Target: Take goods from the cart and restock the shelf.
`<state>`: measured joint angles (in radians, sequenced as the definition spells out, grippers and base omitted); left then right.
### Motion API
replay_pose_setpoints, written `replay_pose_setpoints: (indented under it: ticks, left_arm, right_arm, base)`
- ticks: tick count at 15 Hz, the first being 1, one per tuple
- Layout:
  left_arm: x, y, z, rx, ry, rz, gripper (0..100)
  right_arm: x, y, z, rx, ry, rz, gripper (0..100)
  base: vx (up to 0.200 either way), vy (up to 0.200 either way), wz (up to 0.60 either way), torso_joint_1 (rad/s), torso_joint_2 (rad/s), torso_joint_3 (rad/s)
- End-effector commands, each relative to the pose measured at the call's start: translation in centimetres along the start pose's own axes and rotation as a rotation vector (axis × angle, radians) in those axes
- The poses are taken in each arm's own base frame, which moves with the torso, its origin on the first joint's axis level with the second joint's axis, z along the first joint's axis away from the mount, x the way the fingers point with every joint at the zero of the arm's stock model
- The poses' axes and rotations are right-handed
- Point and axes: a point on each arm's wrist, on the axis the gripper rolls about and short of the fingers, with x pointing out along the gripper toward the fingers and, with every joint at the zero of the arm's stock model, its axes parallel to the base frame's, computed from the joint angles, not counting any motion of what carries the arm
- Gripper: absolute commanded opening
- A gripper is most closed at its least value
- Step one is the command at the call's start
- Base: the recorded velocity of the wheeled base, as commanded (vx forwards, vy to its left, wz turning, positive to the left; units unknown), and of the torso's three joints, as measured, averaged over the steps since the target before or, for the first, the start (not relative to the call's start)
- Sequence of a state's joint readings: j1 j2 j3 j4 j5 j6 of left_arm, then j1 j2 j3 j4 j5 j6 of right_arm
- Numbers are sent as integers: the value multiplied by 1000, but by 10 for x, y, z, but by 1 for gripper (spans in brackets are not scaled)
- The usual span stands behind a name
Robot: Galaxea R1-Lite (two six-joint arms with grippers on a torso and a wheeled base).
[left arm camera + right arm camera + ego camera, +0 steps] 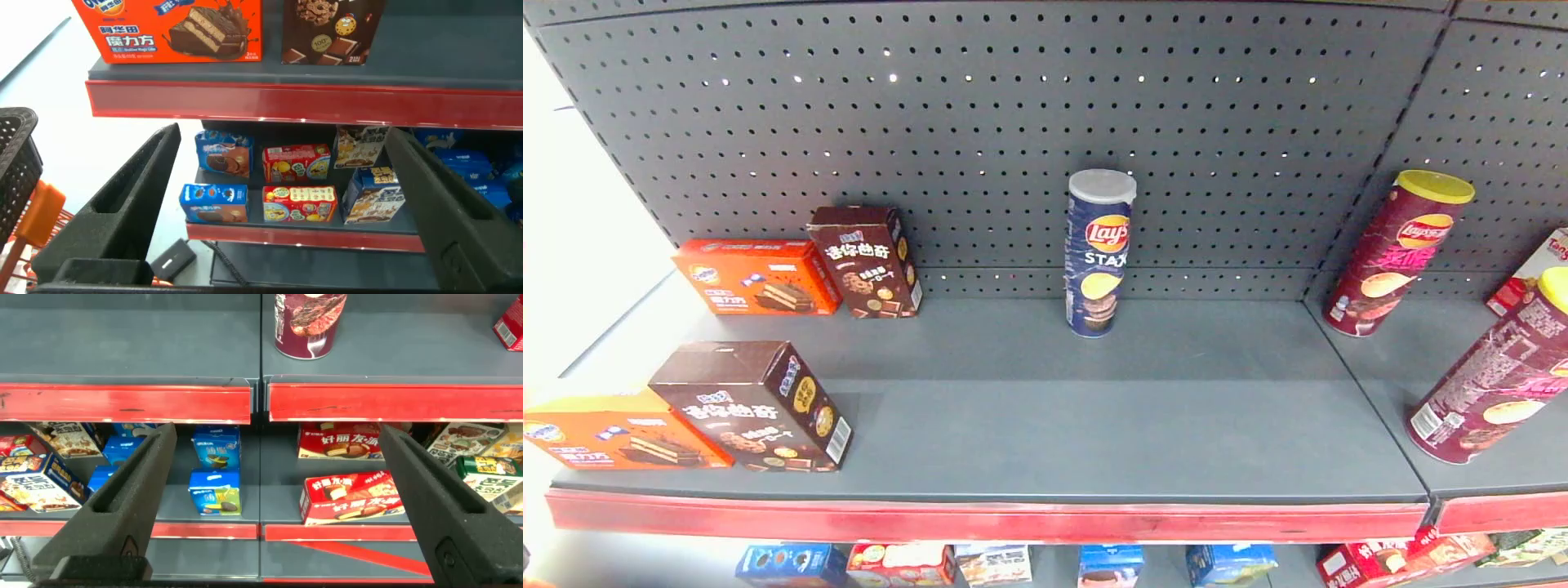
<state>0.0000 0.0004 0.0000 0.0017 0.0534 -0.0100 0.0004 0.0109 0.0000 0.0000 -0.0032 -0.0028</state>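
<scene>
Showing: blue can (1099, 253) with grey lid stood upright on shelf (1045, 425).
Cut off: cart (16, 167) ran past the edge.
Tools: left tool (282, 137) and right tool (276, 433) gaped, empty.

The dark blue cardboard chip can with a grey plastic lid (1100, 253) stands upright at the back of the grey metal shelf board (1045, 425). In front of it the board lies bare to the red front lip (988, 520). To its left, past a bare gap, brown cardboard biscuit boxes (866, 261) and orange cardboard cake boxes (756, 278) block the end, front and back. To its right, past a wider gap, stand two maroon cans with yellow lids (1396, 253).
</scene>
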Motion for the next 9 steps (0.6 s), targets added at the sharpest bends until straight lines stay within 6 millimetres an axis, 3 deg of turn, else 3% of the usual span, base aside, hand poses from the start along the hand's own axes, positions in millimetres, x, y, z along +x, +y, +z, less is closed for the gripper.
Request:
replay_pose_setpoints:
  ticks: [1,5,9]
  left_arm:
    - [0,0,0,1,-1,0,100]
    - [0,0,0,-1,-1,0,100]
    - [0,0,0,-1,1,-1,100]
  right_arm:
    - [0,0,0,0,1,0,100]
    - [0,0,0,4,1,-2,100]
    - [0,0,0,0,1,-5,100]
  base:
    - [0,0,0,0,0,0]
    - [0,0,0,0,0,0]
    - [0,0,600,2,-1,4]
